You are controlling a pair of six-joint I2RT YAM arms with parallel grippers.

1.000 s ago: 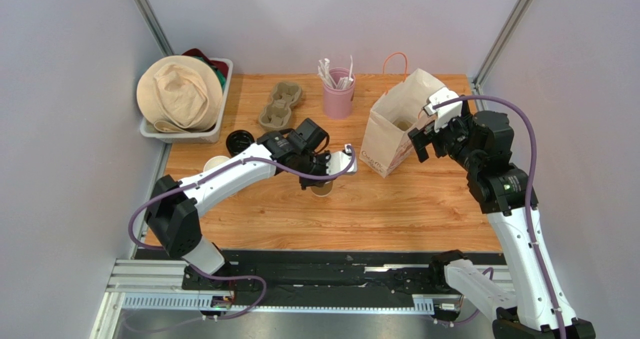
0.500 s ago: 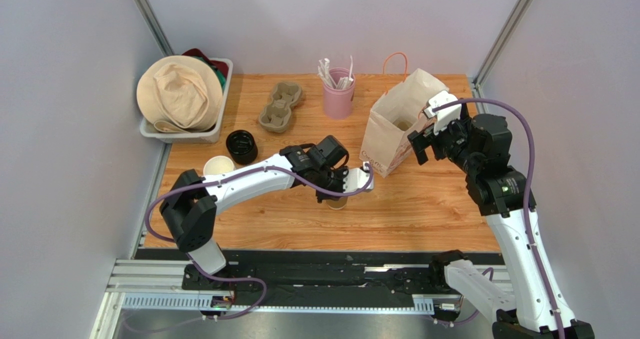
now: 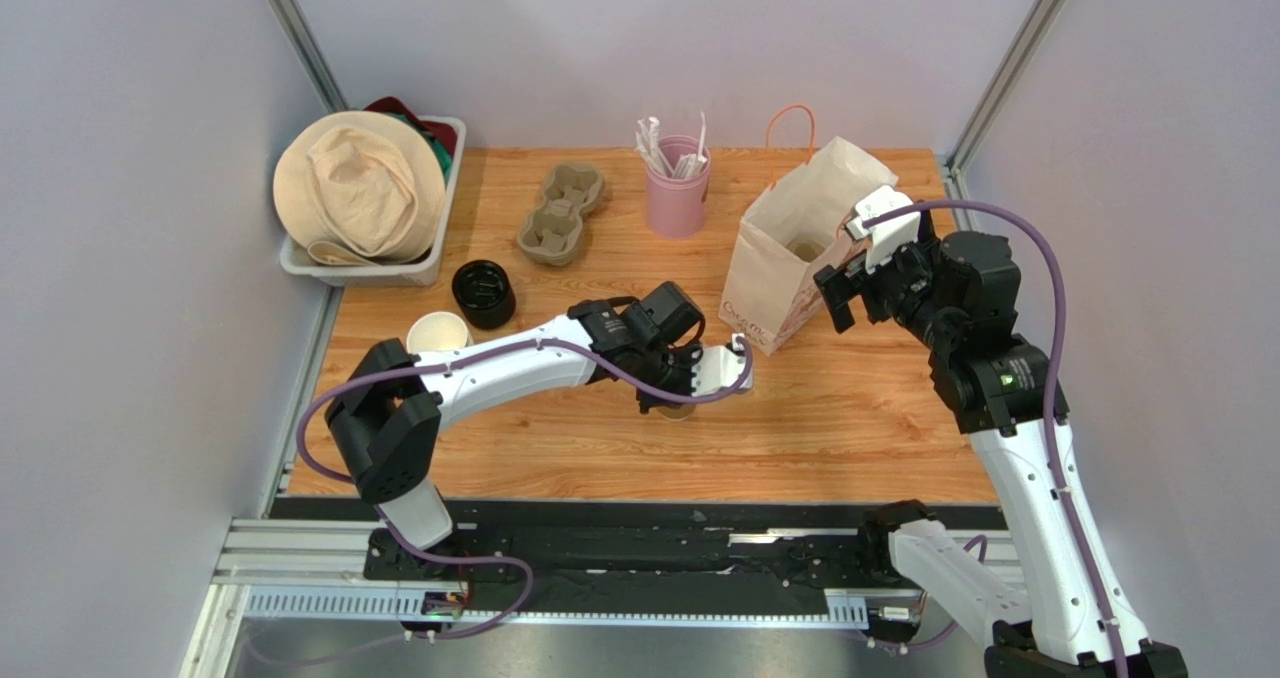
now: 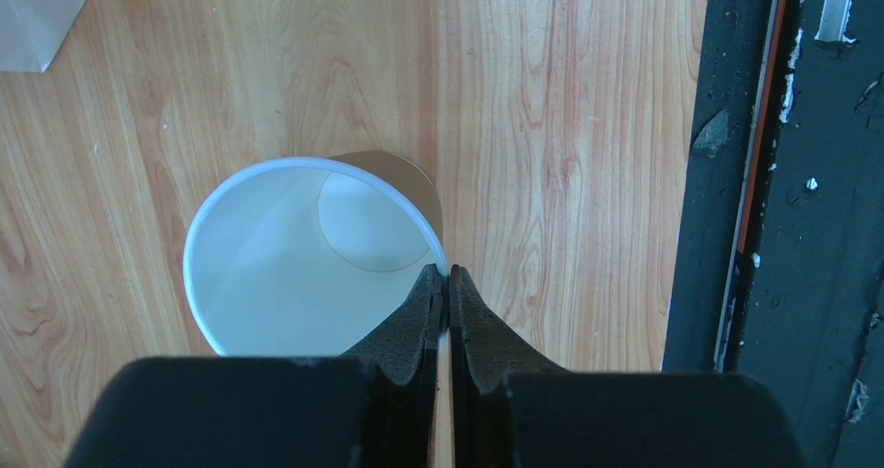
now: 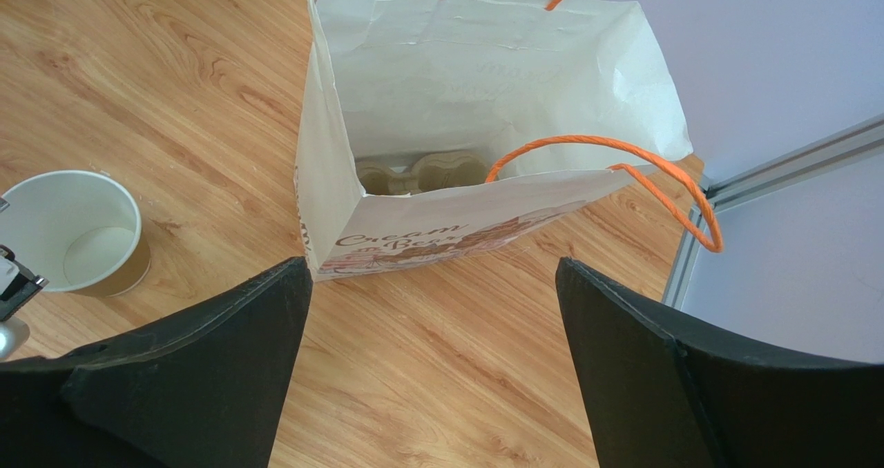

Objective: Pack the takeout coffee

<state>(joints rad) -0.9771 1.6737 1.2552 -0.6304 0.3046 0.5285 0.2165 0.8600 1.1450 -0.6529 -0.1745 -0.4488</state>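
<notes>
Pale wooden table (image 3: 842, 423) between plain grey walls (image 3: 135, 333), with a black rail (image 3: 646, 551) along its near edge.
The left gripper (image 4: 447, 273) pinches the rim of the takeout cup (image 4: 291, 271) (white inside, brown outside), low over the wood near the open paper bag (image 5: 467, 64). From above the wrist hides most of the cup, and whether its base touches the table is unclear. The right gripper (image 5: 433, 266) hangs spread wide above the bag, holding nothing. A pulp carrier (image 5: 420, 171) shows partly inside the bag.
</notes>
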